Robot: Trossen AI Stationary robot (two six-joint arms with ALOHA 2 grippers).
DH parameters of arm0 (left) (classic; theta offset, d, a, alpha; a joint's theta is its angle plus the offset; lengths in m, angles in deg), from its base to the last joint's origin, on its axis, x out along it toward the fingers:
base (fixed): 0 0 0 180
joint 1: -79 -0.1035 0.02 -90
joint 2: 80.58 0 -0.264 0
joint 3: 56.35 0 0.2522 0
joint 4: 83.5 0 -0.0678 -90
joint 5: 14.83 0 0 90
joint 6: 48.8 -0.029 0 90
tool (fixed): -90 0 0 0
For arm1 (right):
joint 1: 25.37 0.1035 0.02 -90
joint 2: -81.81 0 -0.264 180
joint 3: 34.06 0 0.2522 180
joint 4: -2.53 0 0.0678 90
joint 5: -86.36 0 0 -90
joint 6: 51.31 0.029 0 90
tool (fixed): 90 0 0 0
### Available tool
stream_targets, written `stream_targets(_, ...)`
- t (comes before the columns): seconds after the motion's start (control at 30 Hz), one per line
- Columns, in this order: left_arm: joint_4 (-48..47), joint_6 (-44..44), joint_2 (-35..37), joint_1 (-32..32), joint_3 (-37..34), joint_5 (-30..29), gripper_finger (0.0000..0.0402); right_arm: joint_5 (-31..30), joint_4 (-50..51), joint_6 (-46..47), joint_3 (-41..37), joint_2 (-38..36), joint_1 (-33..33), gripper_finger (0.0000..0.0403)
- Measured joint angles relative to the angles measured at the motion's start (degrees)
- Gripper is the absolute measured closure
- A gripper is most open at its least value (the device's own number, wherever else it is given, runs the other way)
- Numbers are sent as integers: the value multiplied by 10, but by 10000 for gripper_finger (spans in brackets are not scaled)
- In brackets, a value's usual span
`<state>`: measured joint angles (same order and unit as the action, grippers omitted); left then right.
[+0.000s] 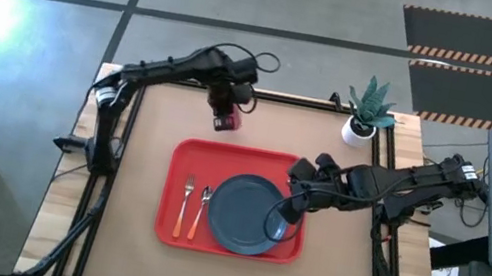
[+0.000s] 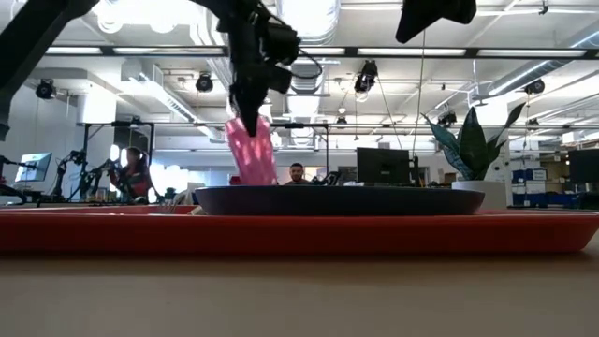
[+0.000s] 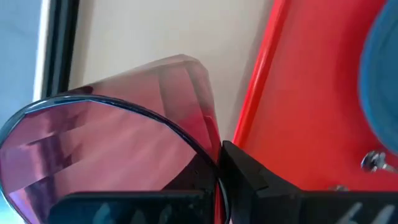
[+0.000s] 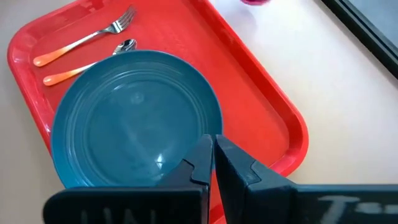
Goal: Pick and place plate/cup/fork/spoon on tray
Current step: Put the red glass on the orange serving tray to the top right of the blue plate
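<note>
Fork [image 1: 184, 205], spoon [image 1: 200, 211] left of plate [image 1: 246, 214] on tray [image 1: 198, 155]; cup [image 1: 226, 118] behind

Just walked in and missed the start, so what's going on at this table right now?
The robot is loading a red tray. The plate, fork and spoon already lie on it. The left gripper holds the cup by its rim, lifted above the table just beyond the tray's far edge. The right gripper hovers over the plate's right edge, jaws shut and empty.
</note>
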<state>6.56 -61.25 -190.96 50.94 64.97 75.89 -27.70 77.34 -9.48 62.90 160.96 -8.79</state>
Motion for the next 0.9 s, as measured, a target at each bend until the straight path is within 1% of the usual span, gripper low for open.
stream_targets(0.17,8,-2,-22,16,48,7,401,0,0,-5,0,0,1,394)
stream_targets(0.37,7,-7,-62,19,85,7,401,0,0,-5,0,0,1,394)
stream_targets(0.53,1,-17,-85,20,91,7,401,1,0,-5,0,0,1,394)
stream_targets(0.9,2,-20,-94,25,89,7,402,0,-1,-4,0,0,7,394)
